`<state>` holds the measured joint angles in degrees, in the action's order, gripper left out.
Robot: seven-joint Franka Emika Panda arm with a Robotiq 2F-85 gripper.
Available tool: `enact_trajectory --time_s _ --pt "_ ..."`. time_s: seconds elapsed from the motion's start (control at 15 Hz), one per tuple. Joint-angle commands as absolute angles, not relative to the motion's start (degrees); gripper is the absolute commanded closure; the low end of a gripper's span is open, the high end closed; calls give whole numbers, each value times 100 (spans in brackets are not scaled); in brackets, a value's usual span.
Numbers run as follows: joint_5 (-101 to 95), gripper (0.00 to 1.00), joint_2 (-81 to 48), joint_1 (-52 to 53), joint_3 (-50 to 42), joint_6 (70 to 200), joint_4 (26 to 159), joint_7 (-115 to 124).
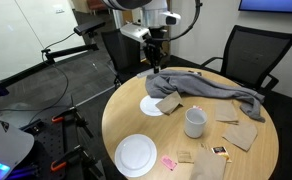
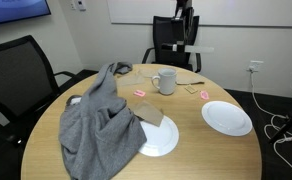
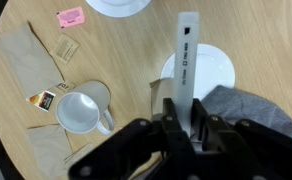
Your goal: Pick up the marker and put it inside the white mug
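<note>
My gripper [image 3: 181, 125] is shut on the marker [image 3: 185, 60], a pale grey stick with black marks that points away from the jaws. It hangs high above the round table, over a white plate [image 3: 218, 68]. In both exterior views the gripper [image 1: 156, 48] [image 2: 186, 25] is well above the tabletop. The white mug [image 3: 78, 112] stands upright and empty on the tabletop, to the left of the gripper in the wrist view. It also shows in both exterior views [image 1: 194, 122] [image 2: 165, 81].
A crumpled grey cloth [image 1: 206, 90] [image 2: 101, 125] partly covers one plate [image 1: 154, 104]. Another white plate [image 1: 136, 154] [image 2: 226, 117] lies near the table edge. Brown napkins [image 1: 240, 132], a pink packet [image 3: 70, 15] and a tea bag [image 3: 44, 99] lie around the mug. Black chairs [image 1: 254, 55] surround the table.
</note>
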<state>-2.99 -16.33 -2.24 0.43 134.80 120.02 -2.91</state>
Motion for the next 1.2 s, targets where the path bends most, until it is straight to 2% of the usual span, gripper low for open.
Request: enact_trajectory --time_s 0.0,0.6,1.13 --pt "-573 95 -1618 -149 -198 13688 12003 143" --pt "-2326 95 -1953 544 -1088 14922 11909 3105" --pt "-4043 95 -2473 1681 -2256 15118 11568 6835"
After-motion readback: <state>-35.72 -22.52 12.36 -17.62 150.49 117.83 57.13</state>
